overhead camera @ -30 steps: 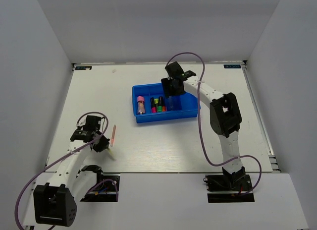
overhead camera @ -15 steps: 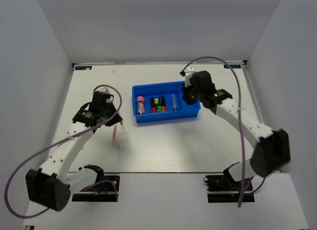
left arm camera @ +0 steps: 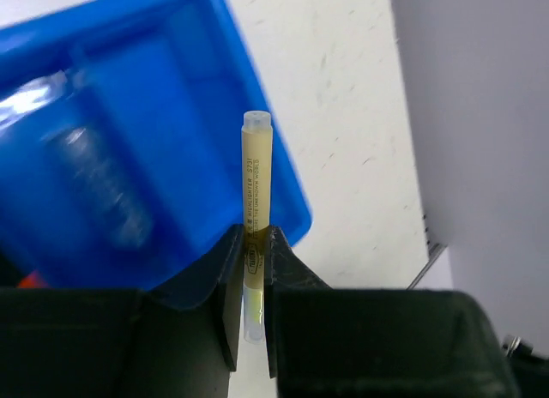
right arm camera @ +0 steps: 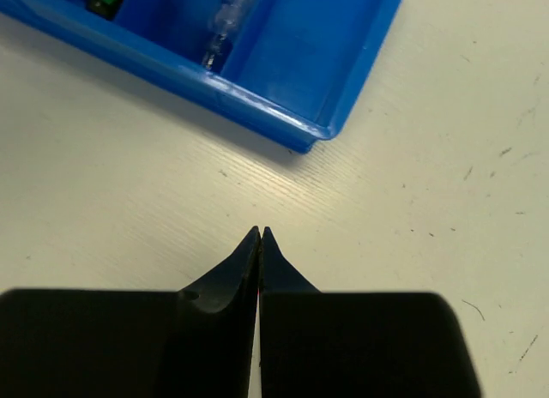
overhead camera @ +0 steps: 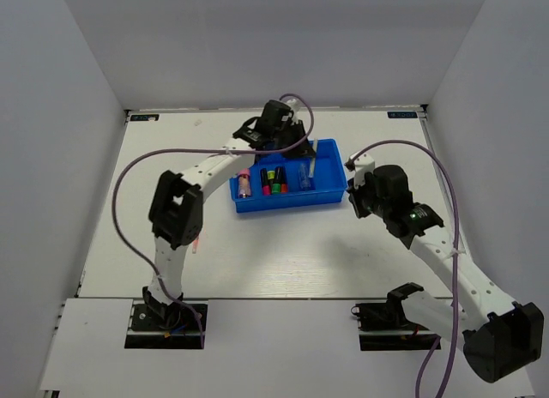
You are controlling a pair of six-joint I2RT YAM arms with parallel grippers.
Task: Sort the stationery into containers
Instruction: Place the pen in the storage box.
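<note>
Two grippers, left gripper [left arm camera: 255, 244] clenched on pale stick [left arm camera: 256, 175] over right end of blue tray [overhead camera: 287, 203], toward far edge of bench [overhead camera: 257, 244], right gripper [right arm camera: 260, 235] pressed closed, empty.

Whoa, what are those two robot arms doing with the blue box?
They are sorting pens into the blue tray. The left end effector is shut on a pale yellow stick and holds it over the tray's right end. The right end effector is shut and empty, over the table near the tray's corner. Highlighters and a clear pen already lie in the tray.
</note>
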